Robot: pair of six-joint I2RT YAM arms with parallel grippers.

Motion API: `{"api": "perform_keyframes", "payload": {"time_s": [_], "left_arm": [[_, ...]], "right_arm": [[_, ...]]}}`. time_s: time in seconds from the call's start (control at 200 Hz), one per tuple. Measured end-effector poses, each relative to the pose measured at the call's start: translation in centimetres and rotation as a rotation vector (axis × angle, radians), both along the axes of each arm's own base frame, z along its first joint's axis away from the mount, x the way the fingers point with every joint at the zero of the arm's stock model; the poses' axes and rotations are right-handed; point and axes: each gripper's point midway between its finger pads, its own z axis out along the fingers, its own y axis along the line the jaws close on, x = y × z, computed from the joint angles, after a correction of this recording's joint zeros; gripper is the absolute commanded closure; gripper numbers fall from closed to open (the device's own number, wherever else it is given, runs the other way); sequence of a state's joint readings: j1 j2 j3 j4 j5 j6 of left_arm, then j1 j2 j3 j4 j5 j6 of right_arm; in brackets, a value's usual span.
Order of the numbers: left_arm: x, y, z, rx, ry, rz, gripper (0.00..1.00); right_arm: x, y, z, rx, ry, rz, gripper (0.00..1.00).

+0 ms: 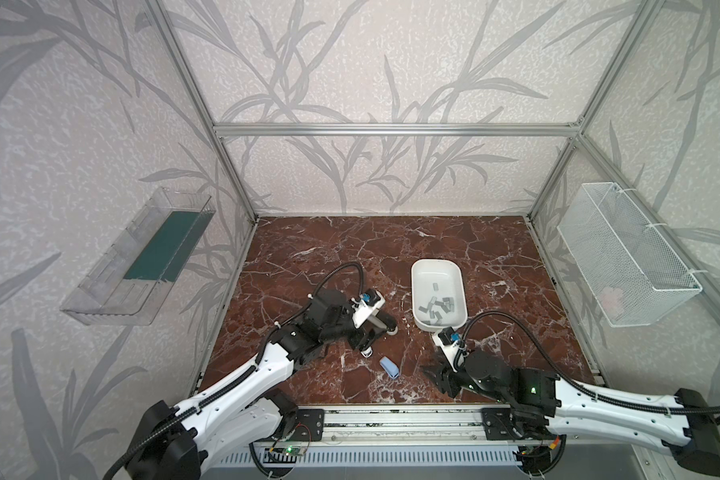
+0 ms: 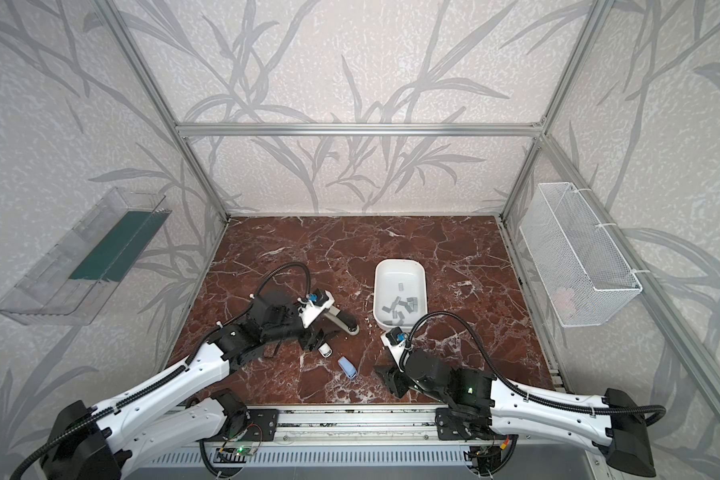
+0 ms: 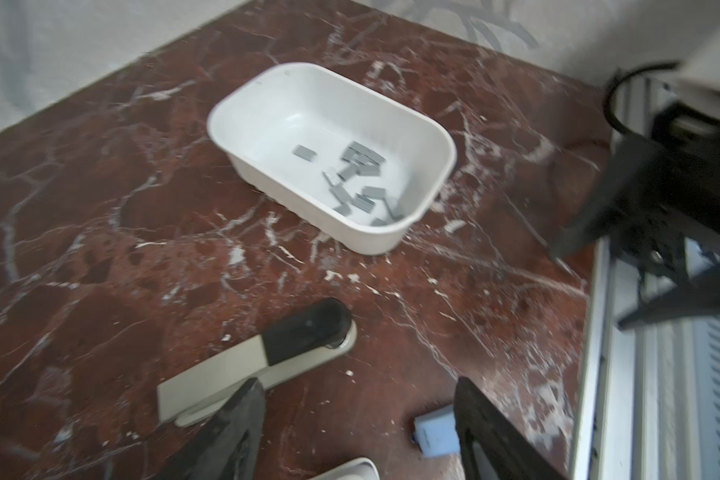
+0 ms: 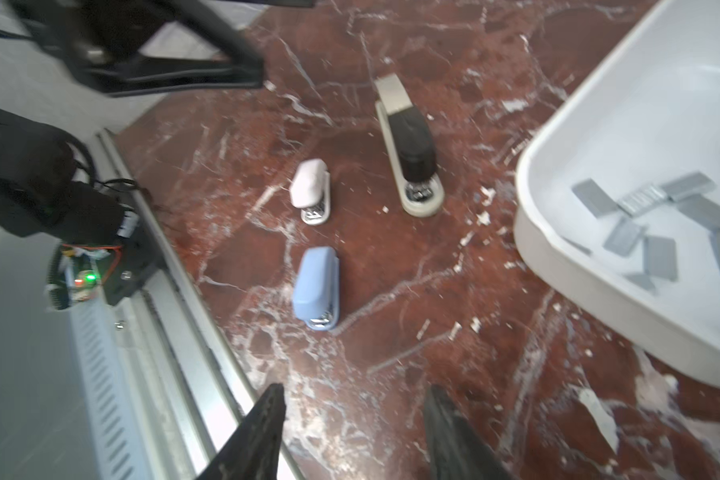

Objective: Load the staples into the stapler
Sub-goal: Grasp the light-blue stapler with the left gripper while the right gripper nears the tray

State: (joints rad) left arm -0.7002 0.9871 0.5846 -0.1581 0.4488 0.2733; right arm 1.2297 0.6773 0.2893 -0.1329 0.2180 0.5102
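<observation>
White-shelled arms (image 1: pixel 267 370) with black joints (image 1: pixel 304 338), ribbed black cables (image 1: pixel 489 313), black jaws.

My left gripper (image 3: pixel 356 386) has bare table (image 3: pixel 391 324) between its spread fingers, but the fit is tight: the black stapler (image 3: pixel 267 353) lies just beside one finger, the blue stapler (image 3: pixel 435 432) beside the other, and the white stapler (image 3: pixel 350 469) low between them. My right gripper (image 4: pixel 355 390) has bare marble ahead up to the blue stapler, with the tray (image 4: pixel 599 295) wall close on one side. The staples (image 1: pixel 436 307) can be reached only from above, over that rim; the back of the table lies free.
</observation>
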Motion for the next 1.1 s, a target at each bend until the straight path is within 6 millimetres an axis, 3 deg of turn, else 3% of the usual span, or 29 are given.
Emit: {"api": "perform_keyframes", "payload": {"time_s": [0.15, 0.33, 0.54, 0.825, 1.1], "left_arm": [[-5.7, -2.3, -1.7, 0.085, -0.102, -0.321, 0.37], [-7.8, -2.1, -2.4, 0.123, -0.189, -0.455, 0.4], [-8.4, -2.1, -4.3, 0.196, -0.201, -0.518, 0.41], [-8.1, -2.1, -9.6, 0.374, -0.112, -0.575, 0.42], [-6.8, -2.9, -12.0, 0.468, -0.109, -0.6, 0.43]], "right_arm": [[0.3, -1.1, -1.8, -0.041, 0.022, -0.053, 0.45], [1.8, -1.9, -2.3, -0.052, 0.026, -0.14, 0.47], [5.5, -4.5, -4.5, -0.069, 0.102, -0.306, 0.51], [6.4, -5.0, -4.5, -0.062, 0.106, -0.347, 0.48], [8.7, -6.9, -4.9, -0.048, 0.124, -0.455, 0.48]]}}
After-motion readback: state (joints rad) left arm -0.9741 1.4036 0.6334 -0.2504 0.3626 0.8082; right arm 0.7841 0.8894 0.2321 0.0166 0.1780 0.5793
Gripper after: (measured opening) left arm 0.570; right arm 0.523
